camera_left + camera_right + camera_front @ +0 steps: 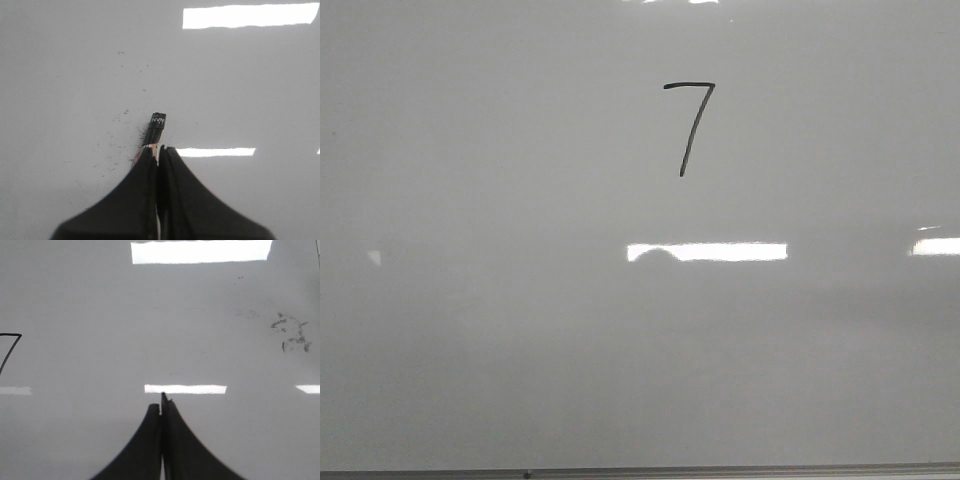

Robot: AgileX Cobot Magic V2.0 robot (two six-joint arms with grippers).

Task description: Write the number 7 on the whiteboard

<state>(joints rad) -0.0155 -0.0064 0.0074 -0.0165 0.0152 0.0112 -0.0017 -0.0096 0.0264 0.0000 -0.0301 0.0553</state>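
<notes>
A thin black number 7 [688,122] is drawn on the glossy whiteboard [500,340], above the middle in the front view. Part of it shows at the edge of the right wrist view [9,347]. No gripper shows in the front view. My left gripper [160,148] is shut on a black marker [155,128], whose end sticks out beyond the fingertips above the board. My right gripper [161,406] is shut and empty above a bare part of the board.
The board's grey frame edge [720,470] runs along the bottom of the front view. Bright rectangular light reflections [708,251] lie on the board. Faint old ink smudges [292,335] and specks [120,145] mark the surface.
</notes>
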